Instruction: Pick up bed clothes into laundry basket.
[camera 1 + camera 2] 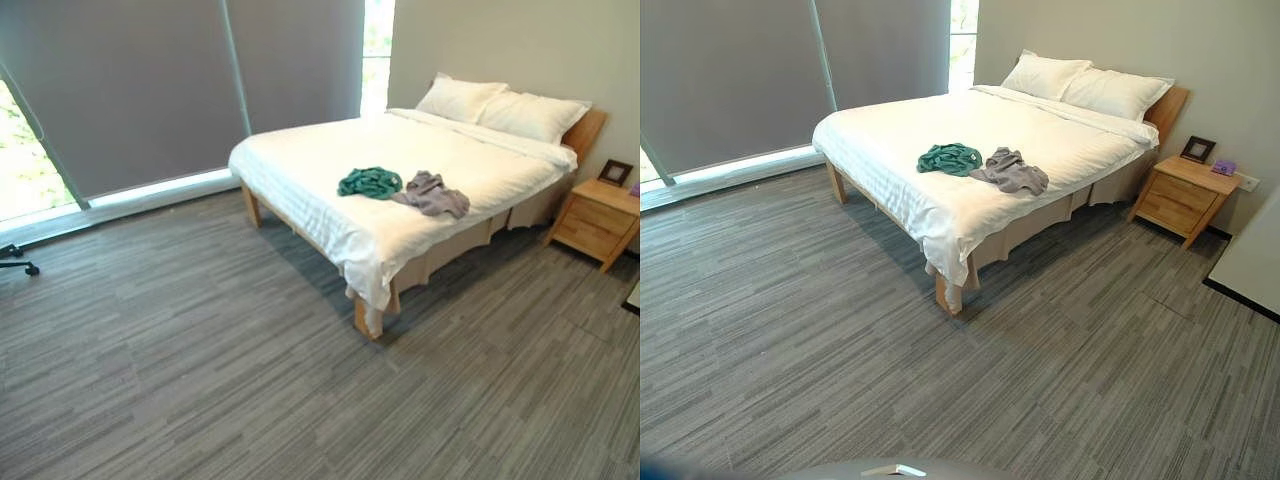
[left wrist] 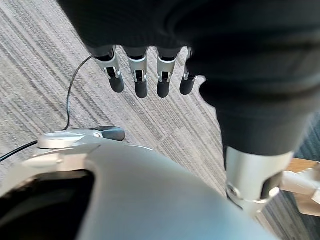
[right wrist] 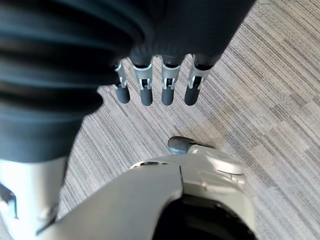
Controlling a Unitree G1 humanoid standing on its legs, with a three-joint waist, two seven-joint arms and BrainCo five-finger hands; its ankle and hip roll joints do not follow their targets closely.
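Note:
Two garments lie on the white bed (image 1: 320, 160) near its foot: a crumpled green garment (image 1: 370, 182) and, just to its right, a grey garment (image 1: 432, 194). In the right eye view the green garment (image 1: 950, 158) and the grey garment (image 1: 1011, 172) touch at their edges. My left hand (image 2: 142, 75) hangs over the grey floor with straight fingers and holds nothing. My right hand (image 3: 157, 85) hangs the same way, fingers straight and empty. Both hands are far from the bed.
Two white pillows (image 1: 500, 105) rest at the head of the bed. A wooden nightstand (image 1: 1185, 198) with a picture frame (image 1: 1197, 149) stands beside it. Grey blinds (image 1: 130, 80) cover the window wall. An office chair base (image 1: 18, 260) pokes in at left. Wide carpeted floor (image 1: 200, 370) lies before the bed.

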